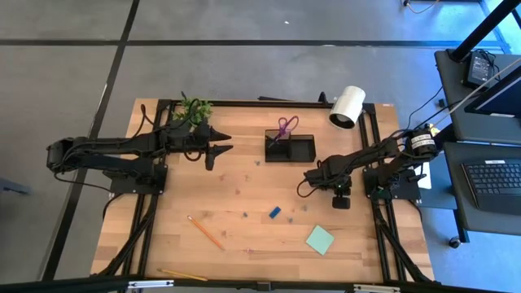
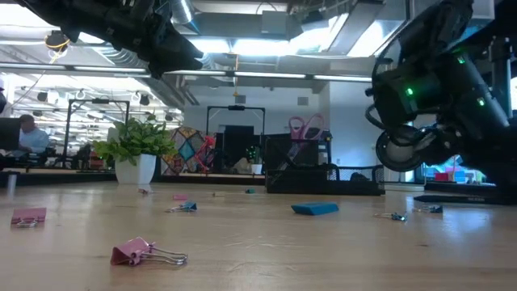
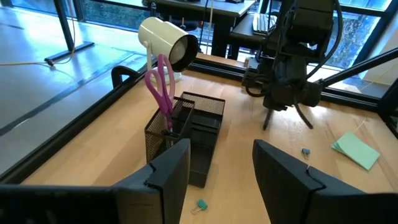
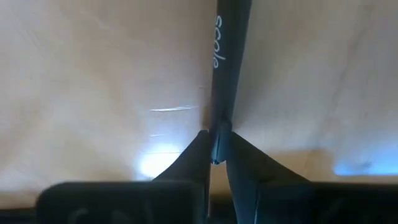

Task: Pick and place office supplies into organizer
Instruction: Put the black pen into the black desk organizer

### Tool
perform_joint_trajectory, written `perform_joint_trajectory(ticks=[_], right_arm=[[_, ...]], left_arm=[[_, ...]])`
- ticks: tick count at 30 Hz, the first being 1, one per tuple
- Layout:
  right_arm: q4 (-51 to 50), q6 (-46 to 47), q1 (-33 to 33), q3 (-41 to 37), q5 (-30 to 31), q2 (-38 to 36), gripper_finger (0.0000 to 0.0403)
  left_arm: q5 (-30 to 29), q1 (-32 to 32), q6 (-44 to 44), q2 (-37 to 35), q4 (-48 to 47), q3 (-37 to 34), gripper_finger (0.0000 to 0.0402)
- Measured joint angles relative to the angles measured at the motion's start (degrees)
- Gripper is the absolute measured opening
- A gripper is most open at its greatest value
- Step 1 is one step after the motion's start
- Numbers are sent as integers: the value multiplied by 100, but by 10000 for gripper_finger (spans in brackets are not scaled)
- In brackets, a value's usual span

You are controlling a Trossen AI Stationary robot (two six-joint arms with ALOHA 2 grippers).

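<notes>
1. The right gripper (image 4: 216,152) is down close over the table (image 1: 244,195), its fingers pinched tight on a thin black pen (image 4: 227,62) that runs out ahead of the tips
2. From above, that right gripper (image 1: 308,177) sits right of centre, just near-right of the organizer (image 1: 291,148)
3. The organizer stands at the far middle of the table, purple-handled scissors (image 1: 283,125) upright in its taller left part
4. The left gripper (image 3: 217,165) hangs with fingers part open and nothing between them, facing the organizer (image 3: 186,140) and scissors (image 3: 160,87); from above, the left gripper (image 1: 220,140) is well left of the organizer
5. Loose on the near table: a blue block (image 1: 275,212), a light-green sticky-note pad (image 1: 320,239) near right, an orange pencil (image 1: 206,232) near left, a yellow pencil (image 1: 183,275) at the near edge
6. Far left a leafy plant (image 1: 192,109), far right a white cylinder (image 1: 348,107)
7. Low down, a pink binder clip (image 2: 144,252) lies nearest
</notes>
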Motion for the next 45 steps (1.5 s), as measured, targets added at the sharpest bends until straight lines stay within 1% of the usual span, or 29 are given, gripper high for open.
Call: perform_joint_trajectory(ticks=[4, 9, 16, 20, 22, 24, 26, 28, 32, 38, 41, 45], right_arm=[[-368, -2, 3, 475, -211, -104, 33], [-651, 187, -13, 1355, -344, -204, 35], [-347, 465, -203, 2750, -318, -213, 34], [-174, 440, -343, 3458, -270, -215, 36], [71, 434, -404, 3737, -40, -215, 35], [318, 432, -448, 3961, 317, -219, 34], [716, 432, -490, 4101, 715, -219, 35], [1212, 433, -536, 4154, 1023, -221, 36], [2469, 271, -645, 4161, 1205, -221, 35], [4392, -179, -753, 4164, 1417, -221, 36], [4890, -192, -760, 4166, 1421, -221, 36], [5047, -226, -760, 4166, 1419, -221, 35]], left_arm=[[0, 0, 3, 0, 0, 0, 169], [0, 0, 51, -2, 2, 0, 169], [8, 0, 56, 0, 10, 0, 169], [202, 0, 52, 0, 350, -2, 169], [425, 0, -14, 0, 542, -2, 169], [737, 0, -105, 0, 765, -2, 169], [1034, -14, -144, 0, 1029, -2, 169], [1182, -56, -141, -2, 1319, -2, 169], [1196, -162, -5, -2, 1757, -2, 169], [1099, -296, -44, 0, 1964, -2, 169], [1080, -313, -46, 0, 2234, -2, 169], [1068, -303, -44, -1, 2617, -2, 169]])
